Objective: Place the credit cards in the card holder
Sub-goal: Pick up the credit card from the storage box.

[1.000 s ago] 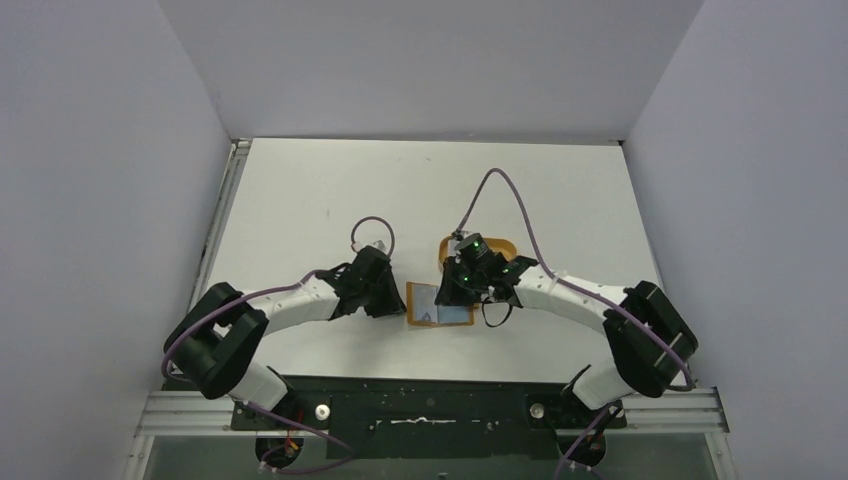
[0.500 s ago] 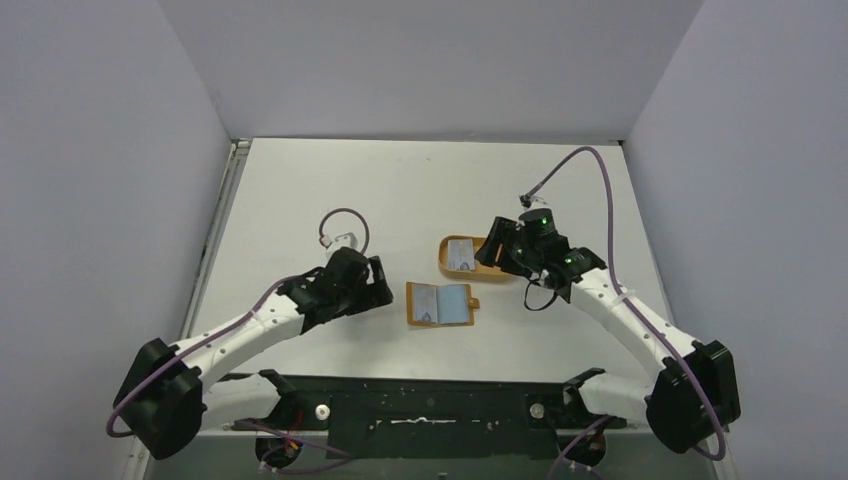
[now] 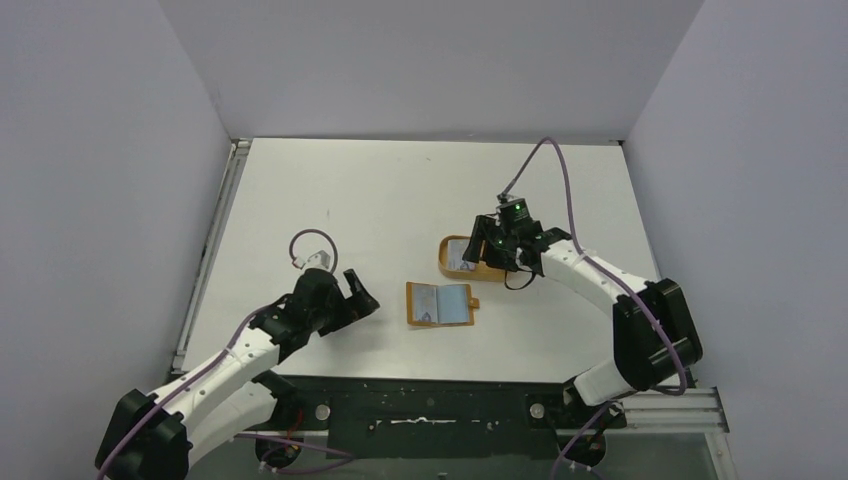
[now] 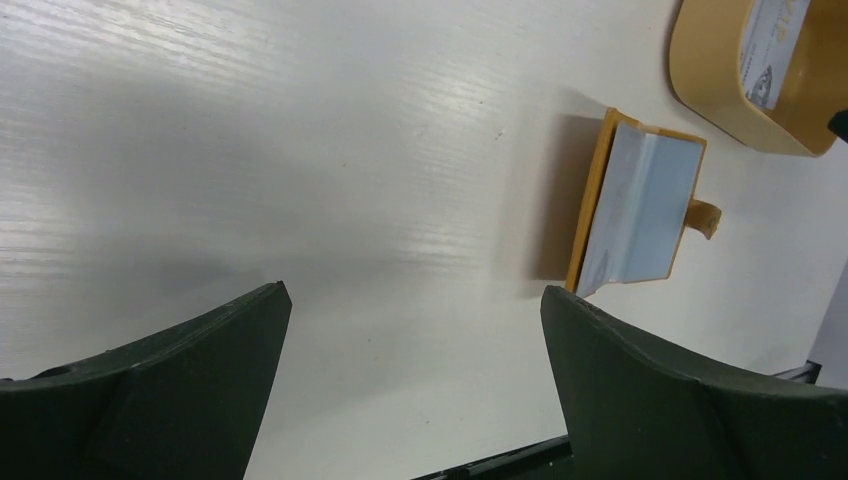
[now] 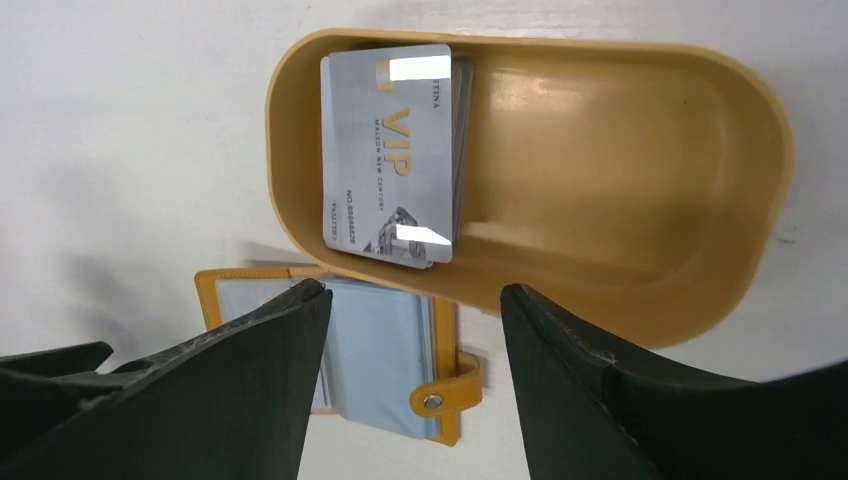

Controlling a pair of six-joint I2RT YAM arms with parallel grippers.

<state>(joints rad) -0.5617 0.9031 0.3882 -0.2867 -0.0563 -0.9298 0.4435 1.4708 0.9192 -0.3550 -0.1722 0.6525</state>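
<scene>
While neither arm holds anything, table (image 3: 330, 200): white top, carrying tray and wallet near centre.
Left gripper (image 4: 412, 295): jaws spread wide, empty; well apart from wallet at its 9 o'clock, probably leaving the other arm room.
Right gripper (image 5: 415, 295): jaws parted, empty, above tray; probably lined up on a card.
Tray (image 5: 620, 150): orange oval just beside wallet at its 1 o'clock; corrals loose cards.
Wallet (image 5: 458, 380): open flat so pockets face up; long axis 9 to 3, snap tab at 3; pale blue inside, card or lining unclear.
Cards (image 5: 390, 150): silver stack at tray's 9 o'clock end, long axis 12 to 6, crosswise to tray; one more already in wallet's left pocket.
</scene>
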